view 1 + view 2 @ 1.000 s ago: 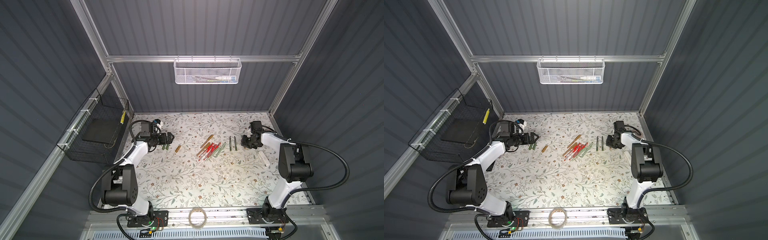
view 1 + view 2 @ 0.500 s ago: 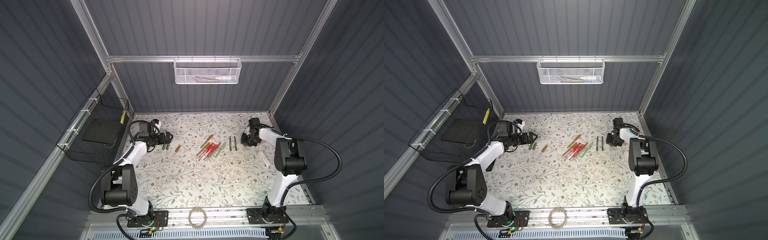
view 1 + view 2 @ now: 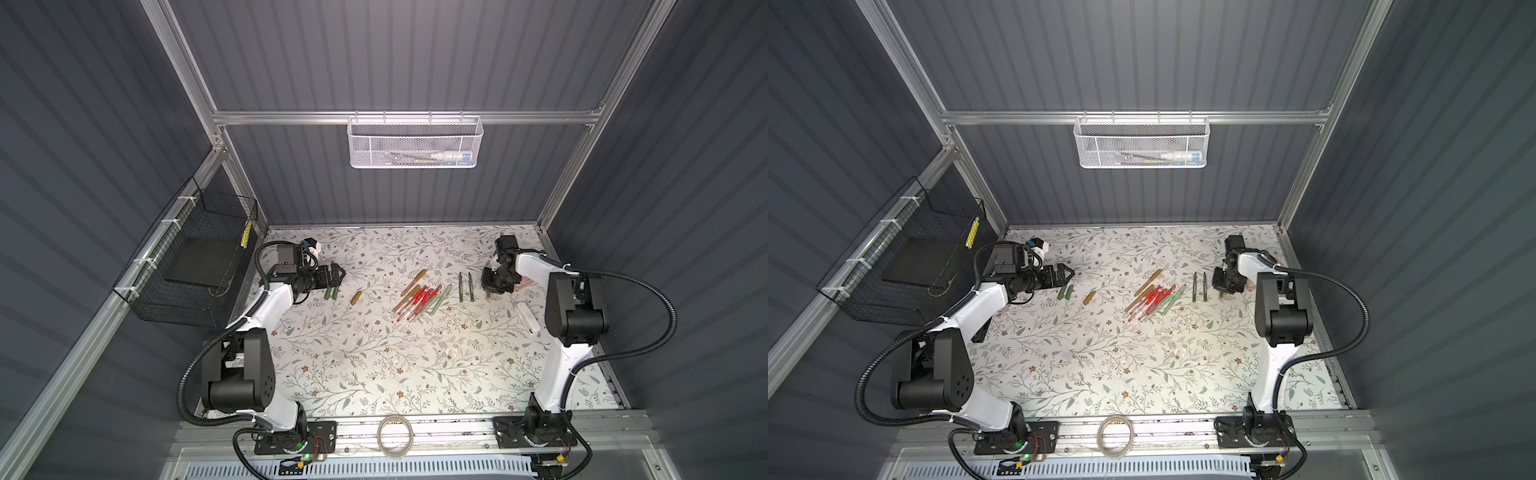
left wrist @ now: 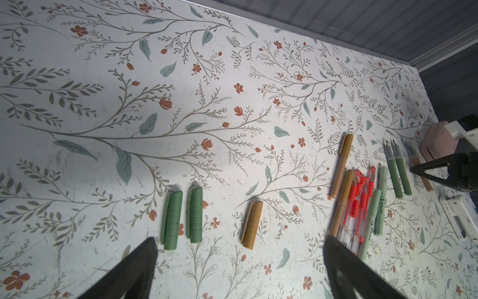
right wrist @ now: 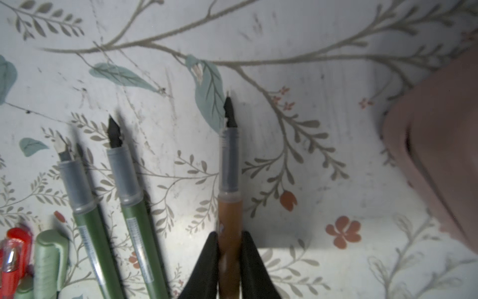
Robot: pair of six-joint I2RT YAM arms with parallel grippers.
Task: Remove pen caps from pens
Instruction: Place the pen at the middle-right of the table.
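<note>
My right gripper (image 5: 229, 234) is shut on an uncapped golden-brown pen (image 5: 230, 204), low over the mat, with the black nib pointing away from the jaws. Beside it lie two uncapped dark green pens (image 5: 85, 207) (image 3: 465, 286). A heap of capped pens (image 3: 419, 299) in golden-brown, red and pale green lies mid-table. My left gripper (image 4: 239, 240) (image 3: 338, 276) is open and holds nothing. It hangs just over two loose dark green pen caps (image 4: 172, 220) (image 3: 330, 294) and a golden-brown cap (image 4: 252, 224) (image 3: 356, 297). In both top views the right gripper (image 3: 1223, 291) is somewhat right of centre.
A pink case (image 5: 439, 155) lies close to the right of the right gripper, and a white oblong object (image 3: 528, 322) lies nearer the front. A black wire basket (image 3: 195, 270) hangs on the left wall and a white mesh basket (image 3: 415, 143) on the back rail. A tape roll (image 3: 395, 432) rests on the front rail.
The right arm's elbow has swung inward and its gripper has come down and slightly forward with the golden-brown pen. The left arm has not moved.
</note>
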